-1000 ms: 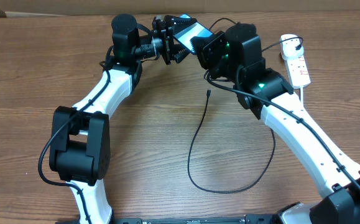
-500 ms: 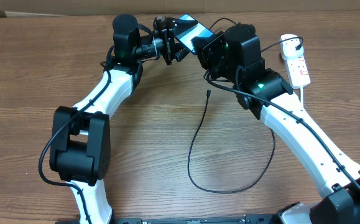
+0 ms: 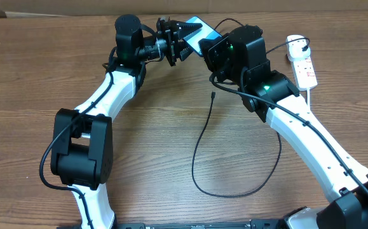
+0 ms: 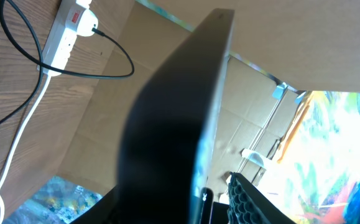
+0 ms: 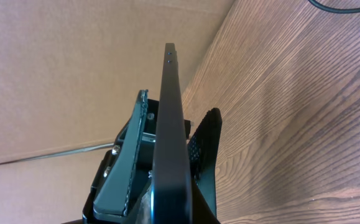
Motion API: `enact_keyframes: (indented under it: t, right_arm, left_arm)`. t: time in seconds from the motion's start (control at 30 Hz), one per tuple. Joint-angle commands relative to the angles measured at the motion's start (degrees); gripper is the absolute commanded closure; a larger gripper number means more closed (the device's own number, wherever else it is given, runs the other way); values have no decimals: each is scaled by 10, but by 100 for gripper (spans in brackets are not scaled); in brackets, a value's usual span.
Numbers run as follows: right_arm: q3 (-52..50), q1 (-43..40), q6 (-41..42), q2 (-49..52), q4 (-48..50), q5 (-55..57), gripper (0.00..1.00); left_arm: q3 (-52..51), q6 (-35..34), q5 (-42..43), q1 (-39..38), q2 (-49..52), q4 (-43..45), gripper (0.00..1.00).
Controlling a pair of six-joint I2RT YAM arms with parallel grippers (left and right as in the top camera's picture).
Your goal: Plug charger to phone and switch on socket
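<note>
Both arms stretch toward the far edge of the table (image 3: 37,76). The right gripper (image 5: 178,104) clamps the phone (image 3: 195,29) edge-on; the left gripper (image 3: 185,42) sits against it, grip unclear. The charger (image 3: 199,143) lies loose.

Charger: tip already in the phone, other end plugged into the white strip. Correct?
Not quite. The overhead view shows the charger with its connector tip lying loose on the table, apart from the phone. The other end is plugged into the white strip, as you say.
</note>
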Motion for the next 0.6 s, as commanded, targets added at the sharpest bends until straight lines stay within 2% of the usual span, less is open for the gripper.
enact_keyframes:
  t: [0.0,0.17,0.57]
  right_arm:
    - [-2,3,-9,-24,9,11,97]
    - [-2,3,-8,-24,8,11,97]
    - [-2,11,-8,-20,4,16,97]
  left_arm:
    - [9,0,-3,-3,3,3,62]
    - [9,-4,-3,-3,3,3,69]
    - [9,-16,-3,-3,3,3,74]
